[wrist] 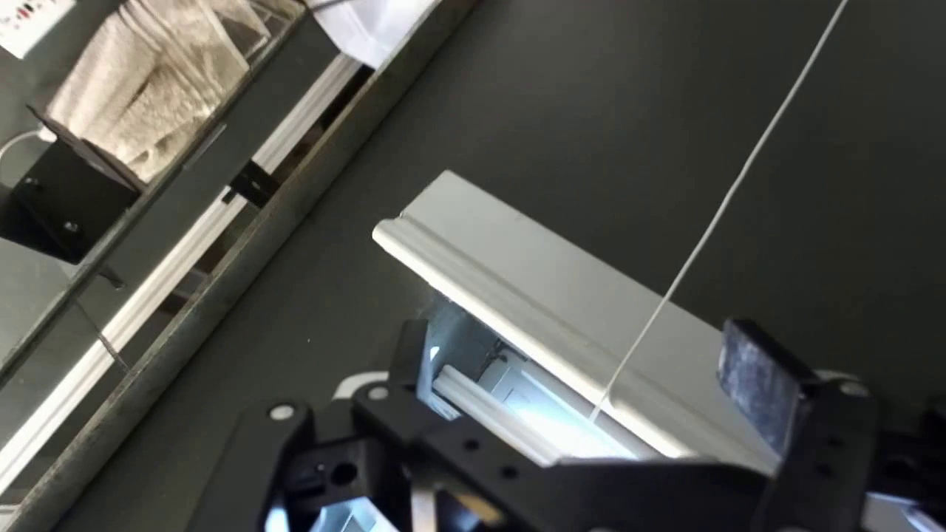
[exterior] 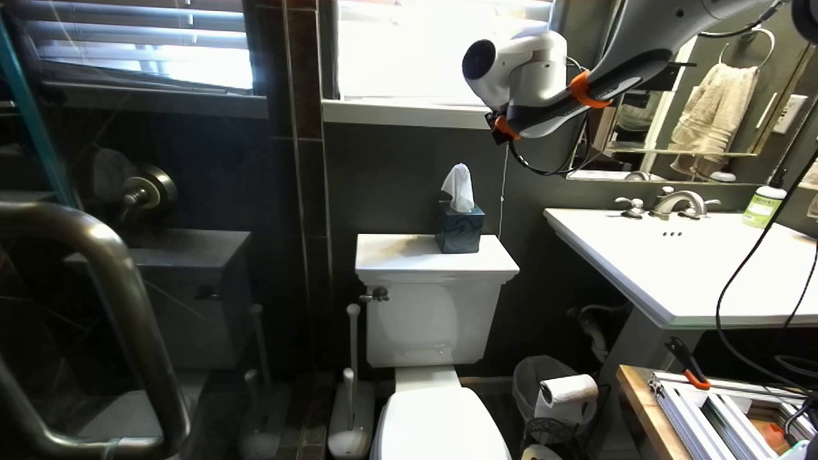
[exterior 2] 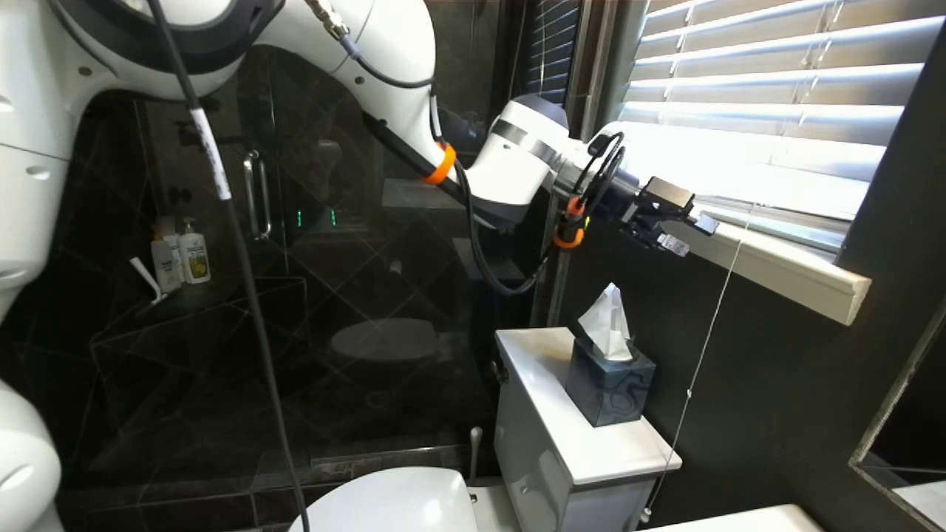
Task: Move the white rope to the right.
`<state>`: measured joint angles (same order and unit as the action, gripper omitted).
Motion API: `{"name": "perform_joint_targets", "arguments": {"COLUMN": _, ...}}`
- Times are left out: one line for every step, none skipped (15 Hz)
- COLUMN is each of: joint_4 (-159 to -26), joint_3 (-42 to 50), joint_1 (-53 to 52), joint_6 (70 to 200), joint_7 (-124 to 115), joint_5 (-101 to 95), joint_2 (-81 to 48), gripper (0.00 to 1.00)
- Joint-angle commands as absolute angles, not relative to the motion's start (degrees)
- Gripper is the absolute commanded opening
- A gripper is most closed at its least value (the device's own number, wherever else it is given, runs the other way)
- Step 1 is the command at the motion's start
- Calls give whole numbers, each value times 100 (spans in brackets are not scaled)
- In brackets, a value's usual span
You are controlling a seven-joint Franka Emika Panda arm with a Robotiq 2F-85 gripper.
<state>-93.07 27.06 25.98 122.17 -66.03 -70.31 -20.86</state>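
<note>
My hand (wrist: 587,366) gaped wide; white rope (wrist: 728,199) hung unheld beside the tank tabletop (exterior: 395,252), at its back corner nearest the sink (exterior: 671,268). Best bet, I figured: centre it, pinch, pull right.

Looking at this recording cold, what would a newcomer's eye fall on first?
Probably the large white robot arm, stretched toward the bright window in both exterior views, its gripper open. Next, the thin white rope hanging in front of the dark wall, then the tissue box on the toilet tank.
</note>
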Motion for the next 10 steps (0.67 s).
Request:
{"name": "perform_joint_targets", "arguments": {"joint_4": -9701, "joint_3": 2343, "joint_1": 2575, "joint_6": 11703, "joint_7": -5433, "joint_5": -6090, "joint_2": -1404, "gripper": 100}}
{"name": "perform_joint_targets", "arguments": {"joint_4": -9721, "joint_3": 2290, "joint_1": 2517, "joint_6": 11482, "joint_7": -5128, "joint_5": -5879, "joint_2": -1327, "gripper": 100}}
{"name": "perform_joint_targets", "arguments": {"joint_4": -9719, "joint_3": 2236, "joint_1": 2479, "joint_6": 11279, "joint_7": -4868, "joint_5": -5631, "joint_2": -1280, "gripper": 100}}
{"name": "perform_joint_targets", "arguments": {"joint_4": -9698, "joint_3": 2192, "joint_1": 2424, "joint_6": 11031, "joint_7": -4597, "joint_5": -5435, "joint_2": -1253, "gripper": 100}}
{"name": "perform_joint_targets", "arguments": {"joint_4": -9649, "joint_3": 2150, "joint_1": 2383, "joint_6": 10775, "joint_7": -4368, "joint_5": -5203, "joint_2": -1251, "gripper": 100}}
{"name": "perform_joint_targets", "arguments": {"joint_4": -9589, "joint_3": 2115, "joint_1": 2339, "joint_6": 10517, "joint_7": -4127, "joint_5": -4999, "joint_2": -1266, "gripper": 100}}
{"name": "perform_joint_targets", "arguments": {"joint_4": -9564, "joint_3": 2083, "joint_1": 2297, "joint_6": 10285, "joint_7": -3912, "joint_5": -4807, "joint_2": -1268, "gripper": 100}}
{"name": "perform_joint_targets", "arguments": {"joint_4": -9545, "joint_3": 2055, "joint_1": 2256, "joint_6": 10071, "joint_7": -3675, "joint_5": -4639, "joint_2": -1265, "gripper": 100}}
{"name": "perform_joint_targets", "arguments": {"joint_4": -9523, "joint_3": 2033, "joint_1": 2213, "joint_6": 9834, "joint_7": -3479, "joint_5": -4473, "joint_2": -1273, "gripper": 100}}
{"name": "perform_joint_targets", "arguments": {"joint_4": -9509, "joint_3": 2013, "joint_1": 2169, "joint_6": 9593, "joint_7": -3299, "joint_5": -4304, "joint_2": -1285, "gripper": 100}}
